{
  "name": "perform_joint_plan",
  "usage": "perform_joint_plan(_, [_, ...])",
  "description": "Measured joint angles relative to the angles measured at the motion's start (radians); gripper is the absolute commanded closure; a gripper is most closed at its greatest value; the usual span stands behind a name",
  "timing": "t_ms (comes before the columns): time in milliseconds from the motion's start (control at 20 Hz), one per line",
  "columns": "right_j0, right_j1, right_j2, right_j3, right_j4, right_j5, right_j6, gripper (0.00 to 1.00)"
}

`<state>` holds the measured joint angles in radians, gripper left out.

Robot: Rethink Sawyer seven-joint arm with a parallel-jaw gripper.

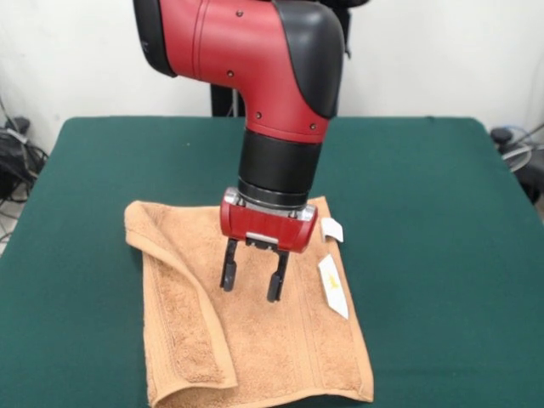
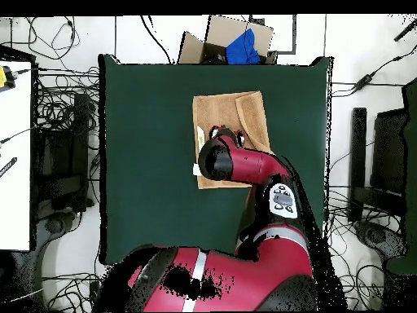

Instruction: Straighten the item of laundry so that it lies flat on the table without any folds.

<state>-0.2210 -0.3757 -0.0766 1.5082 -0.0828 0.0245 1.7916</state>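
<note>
Hanging over the middle of the towel (image 1: 255,340) in the front view, the claw (image 1: 252,281) points down at a slant with its two black fingers (image 1: 228,270) apart and nothing between them; whether the tips touch the cloth or stop just above it cannot be told. It hangs from a glossy red block under a black cylindrical wrist and a rounded red arm (image 1: 255,59). The towel is orange-tan terry cloth with a nubby pile, roughly square, and lies on the dark green, felt-like table (image 1: 442,212) near the picture's bottom edge. Its left side is doubled over on itself in a long flap with a thick, rounded fold, and a woven band with ribbed lines runs lengthwise down the right part. Two small white tags (image 1: 332,286) lie at its right edge, one of them long and narrow. In the overhead view the arm (image 2: 244,163) covers much of the towel (image 2: 224,110) and part of the claw. What this view adds is the table (image 2: 147,163) as a whole, a broad rectangle far wider than the cloth, with the towel near its upper edge and right of centre. It also shows the folded strip as a narrower band along the towel's right side, a cardboard box (image 2: 204,41) holding something blue beyond the table, and cables (image 2: 57,106) on the floor.
</note>
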Motion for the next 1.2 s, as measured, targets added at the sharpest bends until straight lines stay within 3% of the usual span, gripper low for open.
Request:
perform_joint_plan(600, [-0.003,-0.034,-0.025,0.000,-0.052,0.000,0.000,0.00])
perform_joint_plan(1200, [-0.081,-0.074,-0.025,-0.001,-0.128,0.000,0.000,0.00])
